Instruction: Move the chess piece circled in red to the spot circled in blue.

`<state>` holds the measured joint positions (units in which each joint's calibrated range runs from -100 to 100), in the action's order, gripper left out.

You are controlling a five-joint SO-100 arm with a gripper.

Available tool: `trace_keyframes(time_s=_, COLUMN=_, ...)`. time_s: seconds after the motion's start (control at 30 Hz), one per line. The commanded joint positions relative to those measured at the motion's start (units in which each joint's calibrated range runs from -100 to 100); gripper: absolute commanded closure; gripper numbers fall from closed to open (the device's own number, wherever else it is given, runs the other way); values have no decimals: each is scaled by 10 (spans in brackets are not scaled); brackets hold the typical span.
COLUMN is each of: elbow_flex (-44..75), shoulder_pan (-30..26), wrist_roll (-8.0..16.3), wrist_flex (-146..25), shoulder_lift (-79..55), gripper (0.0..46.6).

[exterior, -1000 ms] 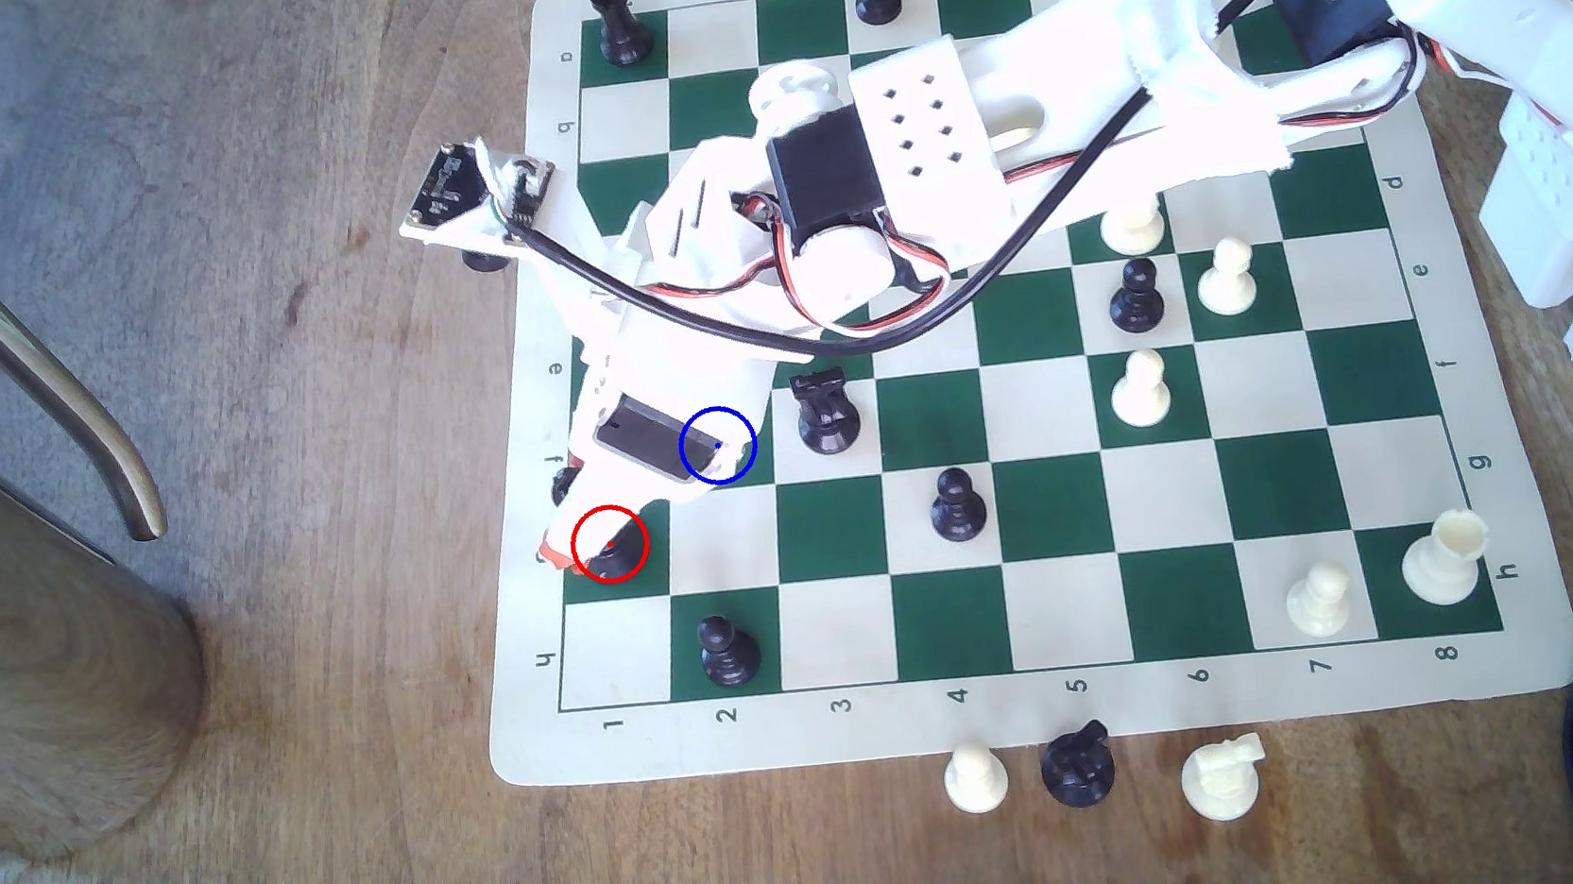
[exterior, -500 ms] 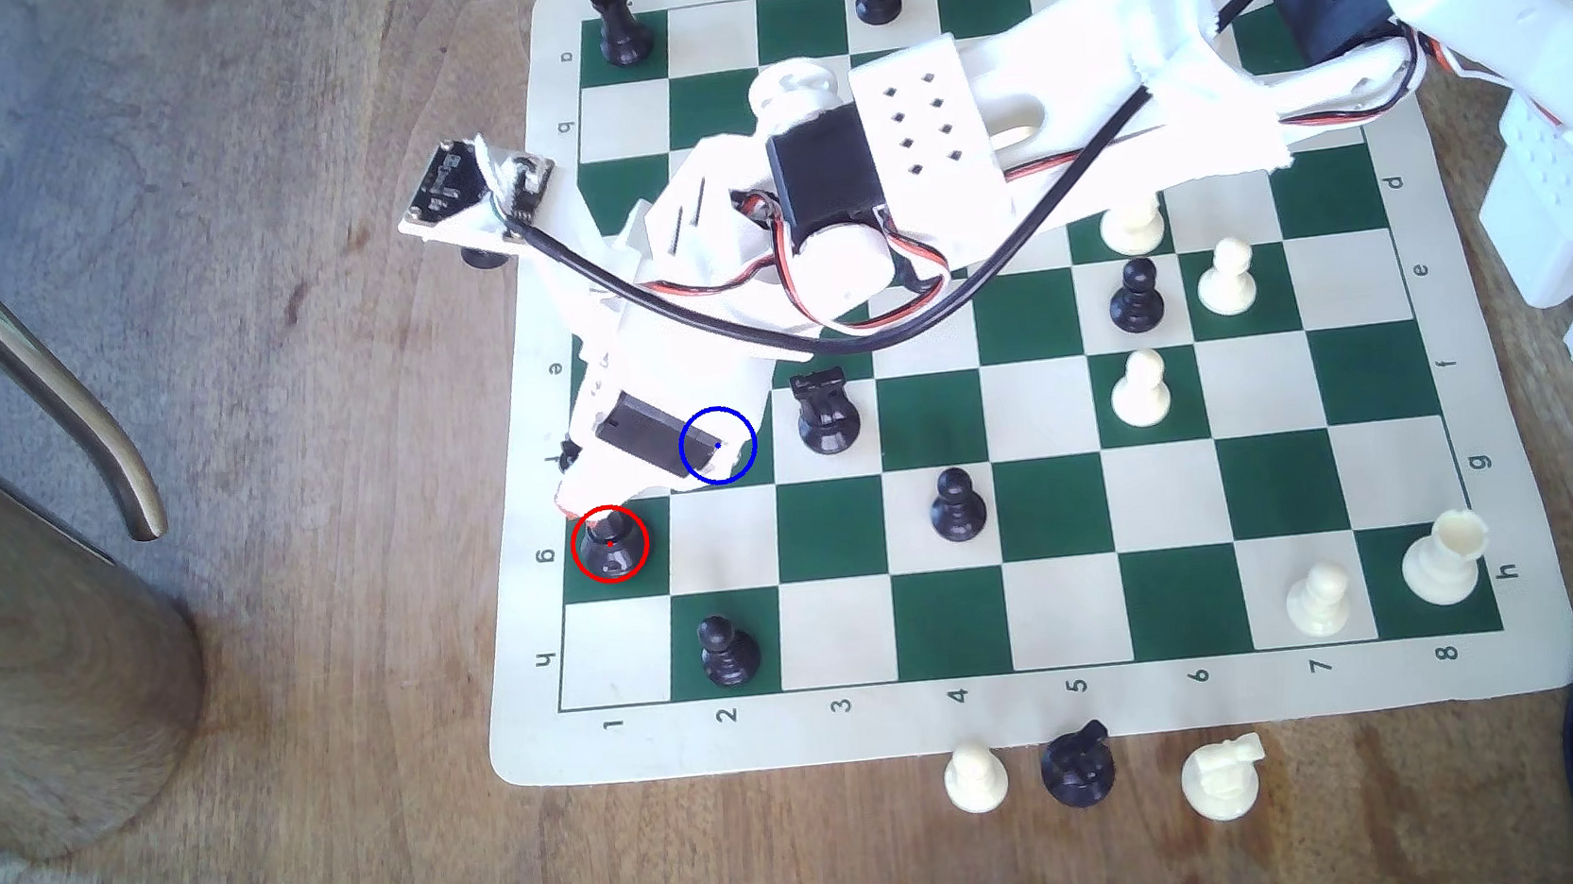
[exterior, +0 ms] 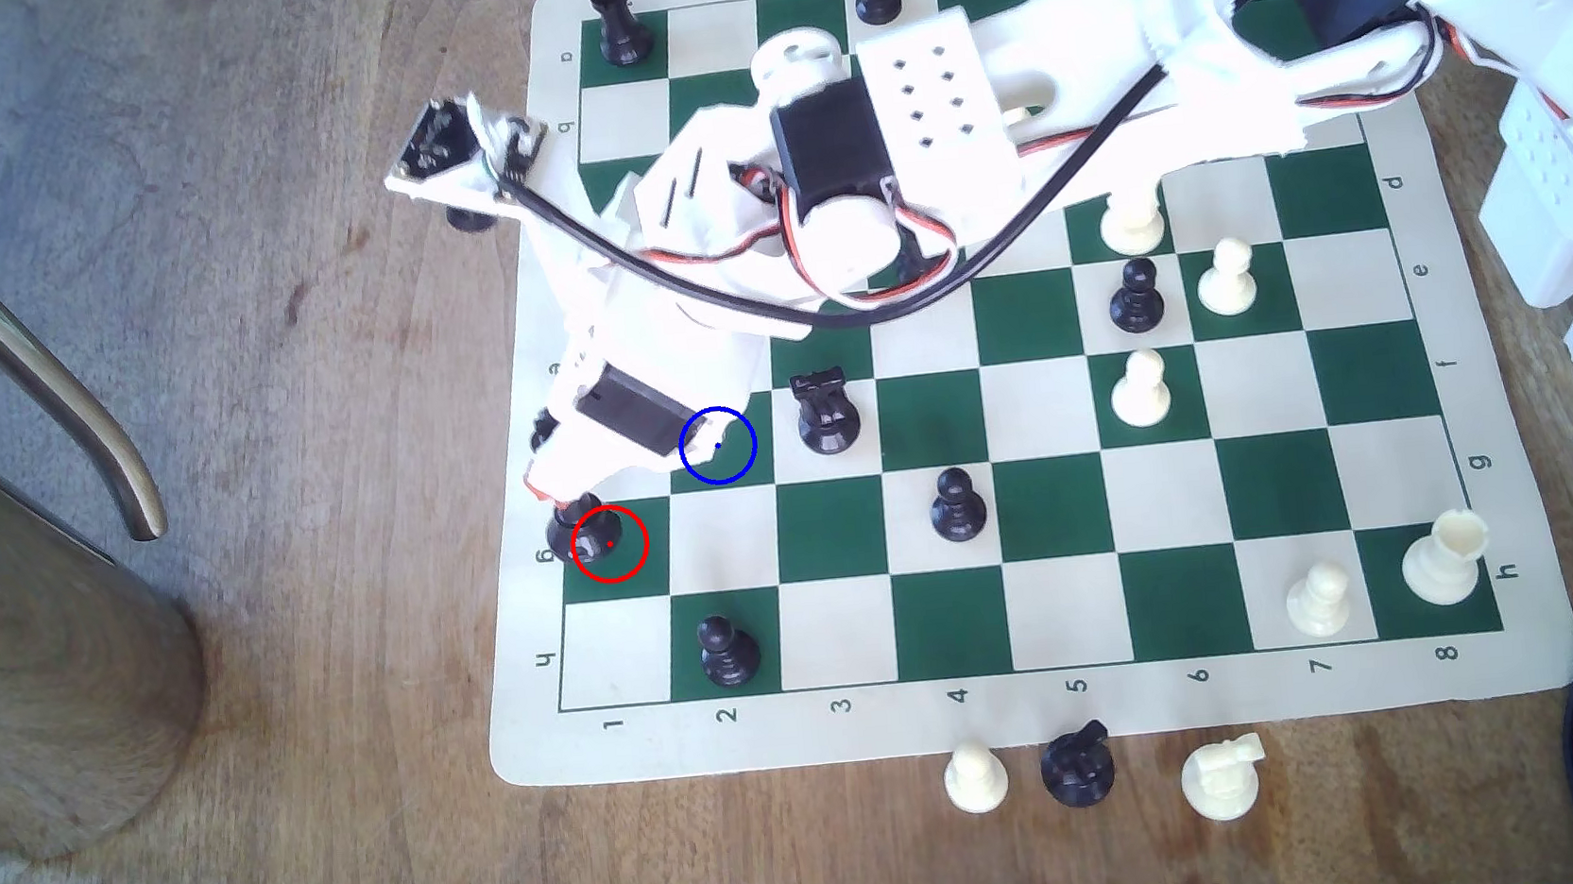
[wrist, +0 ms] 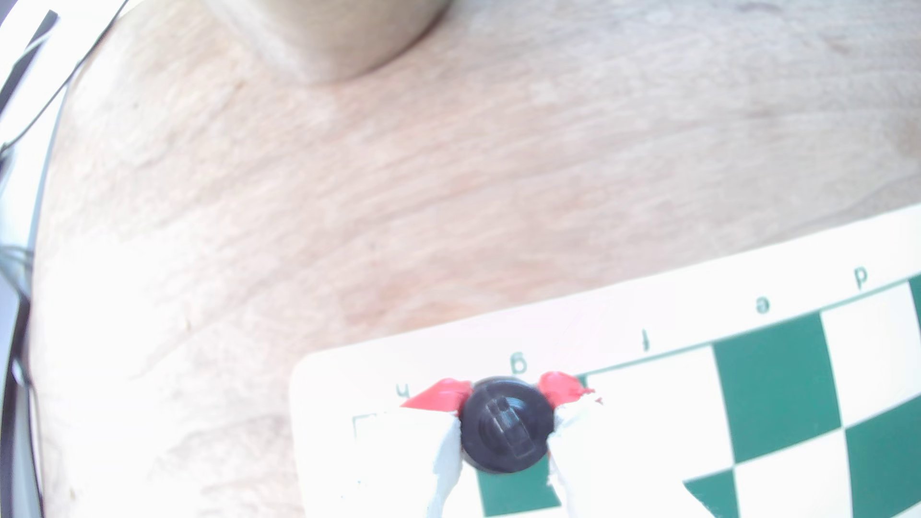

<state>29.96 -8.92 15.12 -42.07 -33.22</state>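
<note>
The gripper (wrist: 506, 398) pinches the chess piece circled in red (wrist: 507, 424) between its two red-tipped fingers (wrist: 441, 394), one on each side of the piece's top. In the exterior view this black piece (exterior: 580, 531) sits at the left edge of the red-ringed green square on the chessboard (exterior: 1032, 706), tilted, just under the gripper (exterior: 560, 493). The spot circled in blue (exterior: 717, 445) lies close by on the exterior view's right, partly covered by the arm. The exterior view hides the grip itself; the wrist view shows it plainly.
</note>
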Motion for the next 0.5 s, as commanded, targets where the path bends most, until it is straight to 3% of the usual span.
trace_keyframes(time_s=0.0, elbow_flex=10, shoulder_pan=-5, wrist_roll=1, wrist_flex=-1, shoulder_lift=116, gripper=464)
trace_keyframes(time_s=0.47, elbow_flex=-174, shoulder_pan=35, wrist_roll=-11, wrist_flex=25, shoulder_lift=213, gripper=464)
